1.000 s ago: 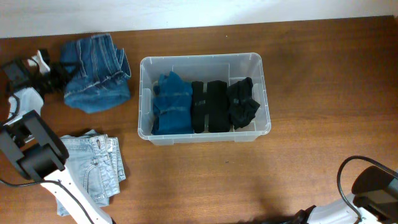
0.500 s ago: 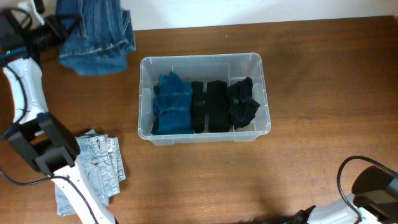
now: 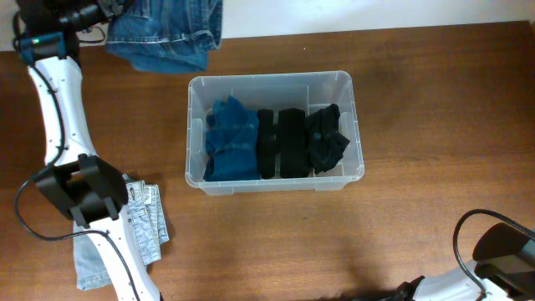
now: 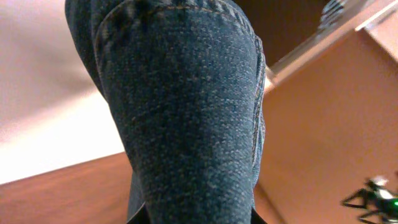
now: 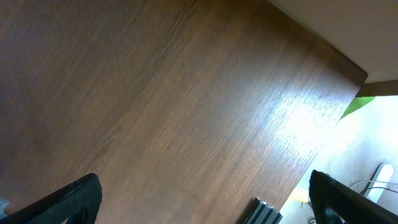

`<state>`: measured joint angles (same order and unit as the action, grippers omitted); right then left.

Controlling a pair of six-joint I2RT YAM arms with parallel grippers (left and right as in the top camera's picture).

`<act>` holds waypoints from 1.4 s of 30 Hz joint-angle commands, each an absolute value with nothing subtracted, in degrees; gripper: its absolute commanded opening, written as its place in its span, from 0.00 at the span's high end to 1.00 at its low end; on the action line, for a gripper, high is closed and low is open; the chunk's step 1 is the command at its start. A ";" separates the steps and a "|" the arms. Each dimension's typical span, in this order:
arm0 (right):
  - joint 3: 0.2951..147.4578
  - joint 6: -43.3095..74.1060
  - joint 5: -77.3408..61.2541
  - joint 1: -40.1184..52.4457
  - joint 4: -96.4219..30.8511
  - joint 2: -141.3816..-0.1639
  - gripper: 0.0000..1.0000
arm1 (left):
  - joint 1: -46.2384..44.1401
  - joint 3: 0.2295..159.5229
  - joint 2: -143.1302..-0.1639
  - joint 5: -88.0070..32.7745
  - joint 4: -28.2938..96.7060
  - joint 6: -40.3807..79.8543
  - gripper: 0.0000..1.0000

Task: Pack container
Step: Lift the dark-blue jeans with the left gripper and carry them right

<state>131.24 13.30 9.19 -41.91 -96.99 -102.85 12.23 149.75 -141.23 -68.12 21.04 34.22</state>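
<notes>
Left pincer [image 3: 114, 10] clamped narrow on dark blue jeans [image 3: 171, 29], top-left of overhead view, over tabletop [image 3: 418, 100] far edge. Denim fills left wrist view. Right pincer [image 5: 205, 202] wide, nothing between fingers, bare wood below. Container [image 3: 272, 78] mid-tabletop, right of held jeans, apart. Inside, left to right: blue garment [image 3: 231, 138], black folded garment [image 3: 280, 142], black bundle [image 3: 326, 138]. Light jeans [image 3: 148, 219] lower left, partly under left arm.
</notes>
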 commanded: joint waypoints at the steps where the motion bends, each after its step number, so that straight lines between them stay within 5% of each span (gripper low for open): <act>1: 131.02 13.32 10.31 -42.02 -97.32 -101.84 0.02 | 10.13 152.73 -136.68 -72.29 20.29 42.92 0.99; 17: 131.02 13.30 10.31 -42.02 -97.32 -101.84 0.02 | 0.99 152.73 -134.85 -70.06 22.06 43.72 0.99; 30: 131.02 13.32 10.31 -42.02 -97.32 -101.84 0.02 | -0.56 152.75 -134.47 -69.17 -14.50 39.07 0.99; 42: 131.02 13.30 10.31 -42.02 -97.32 -101.84 0.02 | -1.02 152.75 -129.93 -72.05 -22.55 38.74 0.99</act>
